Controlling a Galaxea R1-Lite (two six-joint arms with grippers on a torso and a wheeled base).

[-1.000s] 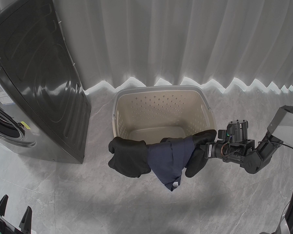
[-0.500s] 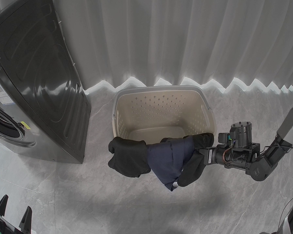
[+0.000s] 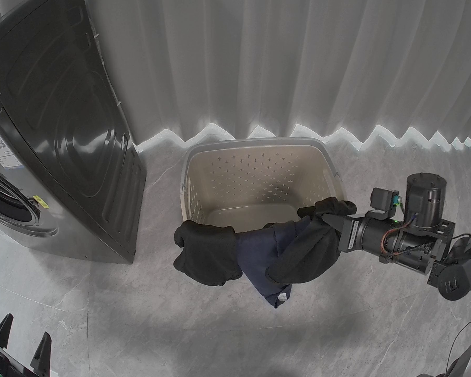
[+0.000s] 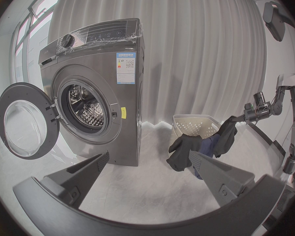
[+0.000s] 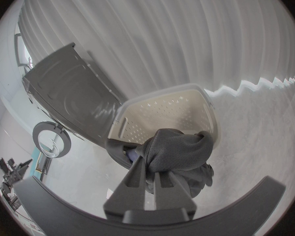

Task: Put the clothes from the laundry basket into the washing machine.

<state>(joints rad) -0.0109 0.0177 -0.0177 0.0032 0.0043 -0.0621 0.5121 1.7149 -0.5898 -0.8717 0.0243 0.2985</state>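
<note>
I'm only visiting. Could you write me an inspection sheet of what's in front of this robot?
Surface: grey marbled floor.
Job's things: beige perforated plastic laundry basket; black garment and navy garment draped over its near rim; dark grey washing machine, round door open.
Clutter: nothing seen.
Grippers: right gripper shut on dark grey cloth by the rim; left gripper open, low.
Cables: thin wires on right wrist.
Surroundings: white pleated curtain.

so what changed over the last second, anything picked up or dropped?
The right gripper, jaws shut on the black garment, rose and drew back to the robot's right, lifting that end so it now hangs across the navy garment. That grasp is new; no release is visible. The laundry basket, the black bundle at its near-left rim, the washing machine and the open left gripper stayed put.
</note>
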